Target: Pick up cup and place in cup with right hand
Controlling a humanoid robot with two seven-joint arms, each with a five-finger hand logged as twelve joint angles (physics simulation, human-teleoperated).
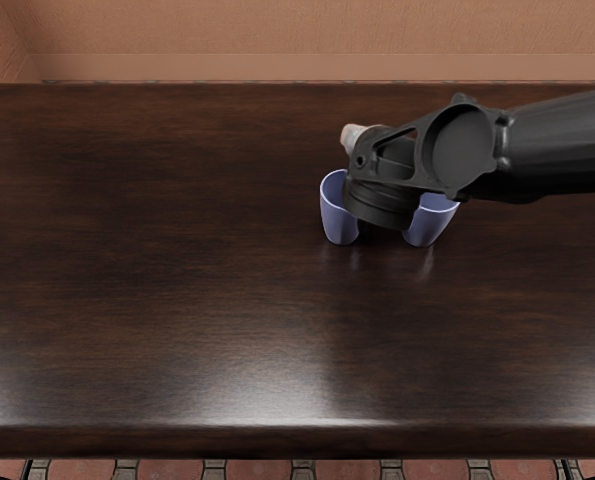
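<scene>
Two blue-violet cups stand upright on the dark wooden table, side by side with a gap between them. The left cup (pixel 338 217) shows its left side and part of its rim. Of the right cup (pixel 429 224), the front and right part of the rim are visible. My right hand (pixel 352 137) is over and behind them, mostly hidden by its own black wrist, which covers the inner parts of both cups. Only a pale fingertip shows at the wrist's upper left. Whether the hand touches either cup cannot be seen.
The right forearm reaches in from the right edge above the dark table (pixel 157 270). The table's front edge runs along the bottom of the picture, and a tan wall (pixel 277 40) rises behind its back edge.
</scene>
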